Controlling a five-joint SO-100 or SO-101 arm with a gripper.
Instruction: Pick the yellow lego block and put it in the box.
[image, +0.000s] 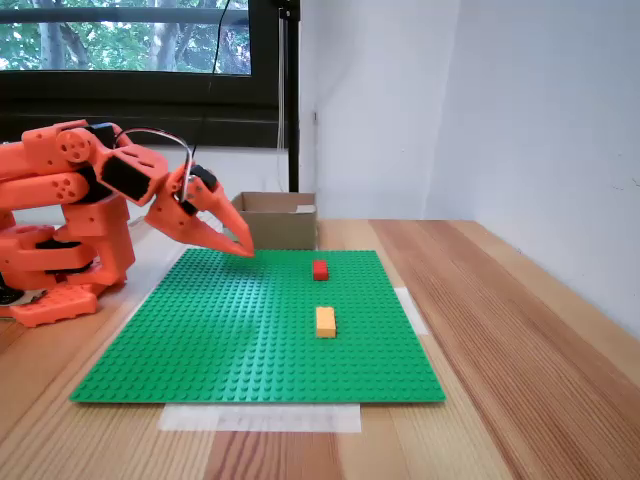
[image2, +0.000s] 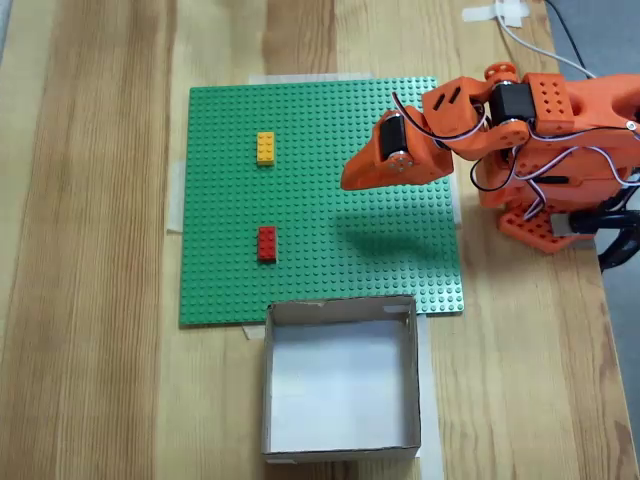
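Note:
The yellow lego block (image: 325, 321) (image2: 265, 148) lies flat on the green baseplate (image: 230, 330) (image2: 230, 240). Behind the plate stands the box (image: 275, 220) (image2: 342, 380), brown cardboard, open at the top, and nothing shows inside it in the top-down fixed view. My orange gripper (image: 243, 248) (image2: 347, 180) hovers over the plate's arm-side part with its jaws pressed together and nothing held. It is well apart from the yellow block, several stud rows away, and near the box's front corner in the low fixed view.
A small red brick (image: 320, 269) (image2: 266, 243) sits on the plate between the yellow block and the box. The arm's base (image: 60, 260) (image2: 560, 190) stands off the plate's edge. A white wall (image: 540, 120) runs along the table's far side.

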